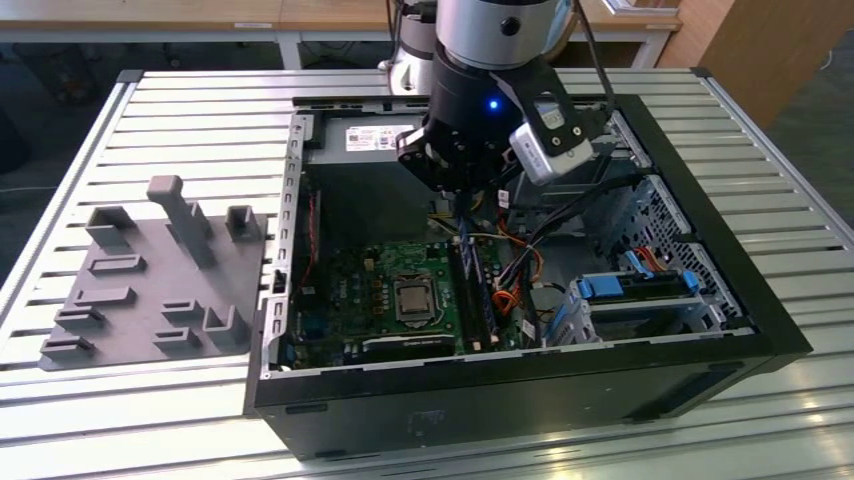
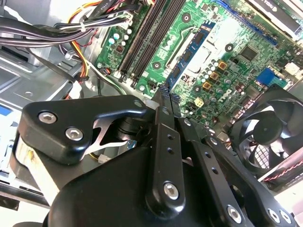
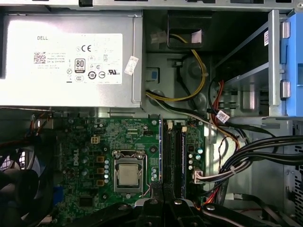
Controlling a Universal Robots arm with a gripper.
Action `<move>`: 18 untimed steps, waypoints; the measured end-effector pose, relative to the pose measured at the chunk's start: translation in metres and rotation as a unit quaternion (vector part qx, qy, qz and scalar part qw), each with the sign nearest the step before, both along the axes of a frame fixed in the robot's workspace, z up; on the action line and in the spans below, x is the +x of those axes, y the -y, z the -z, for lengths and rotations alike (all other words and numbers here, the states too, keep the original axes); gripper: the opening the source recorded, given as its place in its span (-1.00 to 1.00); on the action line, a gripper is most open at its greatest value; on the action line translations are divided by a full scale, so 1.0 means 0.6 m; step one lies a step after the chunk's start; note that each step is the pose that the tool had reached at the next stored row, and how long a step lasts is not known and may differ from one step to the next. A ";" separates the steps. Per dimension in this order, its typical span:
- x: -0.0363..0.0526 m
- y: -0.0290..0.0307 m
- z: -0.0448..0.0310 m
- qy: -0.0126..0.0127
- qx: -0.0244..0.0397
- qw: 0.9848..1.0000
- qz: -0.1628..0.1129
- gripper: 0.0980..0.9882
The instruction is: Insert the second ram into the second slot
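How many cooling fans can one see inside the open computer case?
1. The fan stands beside the motherboard, in the second wrist view. More may be hidden, perhaps inside the power supply.

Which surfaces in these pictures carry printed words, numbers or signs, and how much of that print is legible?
Pale label on the grey metal power supply box: a heading, a row of certification signs, fine lines too small to read.
Small white sticker on the box's edge: too small.
White lettering on the green motherboard: one short word, plus tiny marks.
White tag on the wires: blurred.
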State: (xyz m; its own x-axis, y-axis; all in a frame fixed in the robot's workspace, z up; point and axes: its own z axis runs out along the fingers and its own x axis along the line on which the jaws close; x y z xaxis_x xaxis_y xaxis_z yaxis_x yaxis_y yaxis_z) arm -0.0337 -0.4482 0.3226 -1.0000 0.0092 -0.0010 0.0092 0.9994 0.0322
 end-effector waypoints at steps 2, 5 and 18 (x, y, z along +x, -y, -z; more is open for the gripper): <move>0.000 -0.0001 0.001 0.000 0.000 1.000 0.000 -0.96; 0.000 0.0000 0.003 0.000 0.000 1.000 0.000 -0.96; 0.000 0.0000 0.011 0.000 0.000 1.000 0.000 -0.96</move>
State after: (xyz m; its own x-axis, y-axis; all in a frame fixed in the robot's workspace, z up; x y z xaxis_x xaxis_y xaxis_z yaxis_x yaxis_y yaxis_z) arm -0.0337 -0.4482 0.3163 -1.0000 0.0093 -0.0008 0.0092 0.9994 0.0320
